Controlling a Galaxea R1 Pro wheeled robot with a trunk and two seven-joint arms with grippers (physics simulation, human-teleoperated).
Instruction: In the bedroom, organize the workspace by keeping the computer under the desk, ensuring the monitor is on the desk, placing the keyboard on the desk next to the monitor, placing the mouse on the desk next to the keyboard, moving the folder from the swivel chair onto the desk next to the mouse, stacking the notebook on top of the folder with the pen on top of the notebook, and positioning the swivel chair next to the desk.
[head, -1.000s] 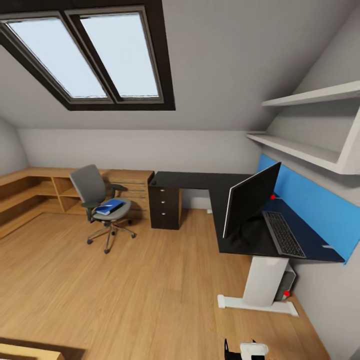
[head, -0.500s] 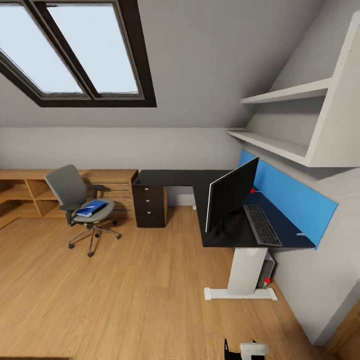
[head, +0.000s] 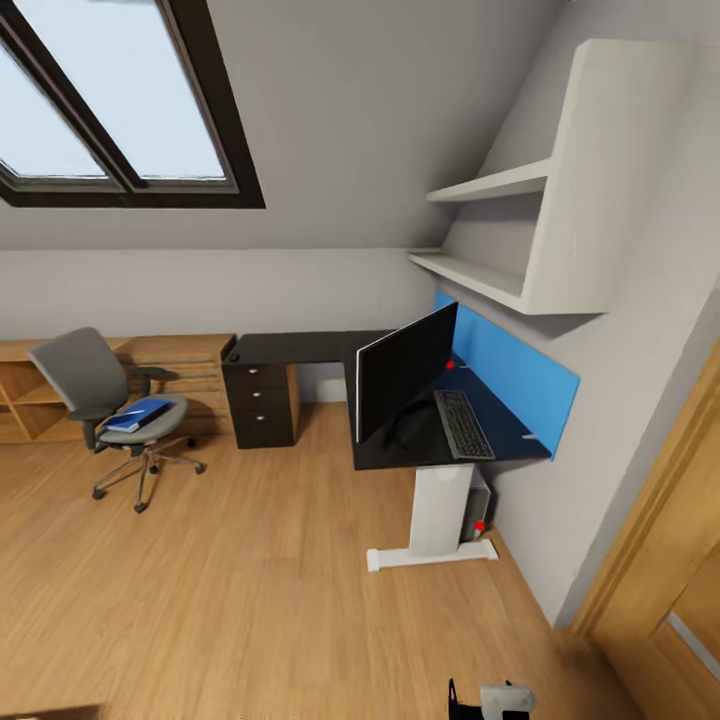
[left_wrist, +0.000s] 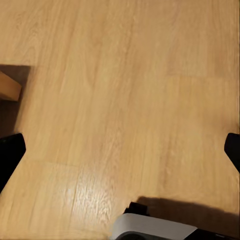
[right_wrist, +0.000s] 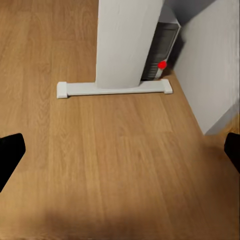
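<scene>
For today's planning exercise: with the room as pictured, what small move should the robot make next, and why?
Probably roll forward and left toward the swivel chair. The folder lies on its seat, well away from the desk, where the monitor and keyboard already sit, and open wooden floor separates the robot from the chair. Both end effectors look open over bare floor, holding nothing.

head cam: high, well back, looks down across wood floor (head: 250, 600) at desk (head: 300, 348) along right wall. left wrist: straight down, close on bare floor. right wrist: low, faces desk leg (right_wrist: 127, 45) and computer (right_wrist: 162, 42); head view shares both
</scene>
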